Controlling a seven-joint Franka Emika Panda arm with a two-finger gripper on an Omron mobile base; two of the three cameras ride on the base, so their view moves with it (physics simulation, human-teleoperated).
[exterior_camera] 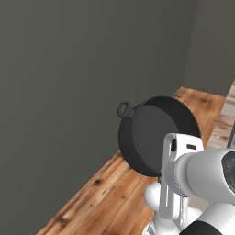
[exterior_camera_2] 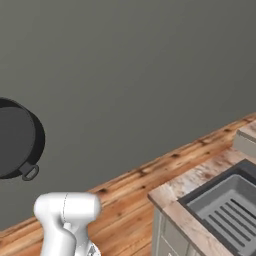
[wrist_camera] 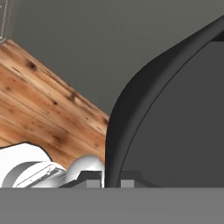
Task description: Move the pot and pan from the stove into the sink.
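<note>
Pot: up in the air, tipped on its side, open mouth facing back toward the arm; one loop handle sticks out at the rim in the left base view.
Pot in right base view: at the far left edge, well apart from the sink, loop handle hanging low.
Gripper: clamped on the pot's rim, one dark tip on each side of the thin wall, seen in the hand view.
Why tipped: held by the rim alone, so likely swung over with the hand as it turned.
Sink: dark basin at lower right of the right base view, set in a light counter, ribbed rack inside.
Floor: brown wood, far under the pot.
Wall: plain grey, behind everything.
Step now: looks like carrying the pot over to the sink.
Done so far: pot lifted, not yet in the sink.
Next move: probably swing toward the basin, then go down before letting go.
Could go wrong: thin rim could slip out, since the pot hangs heavy to one side.
</note>
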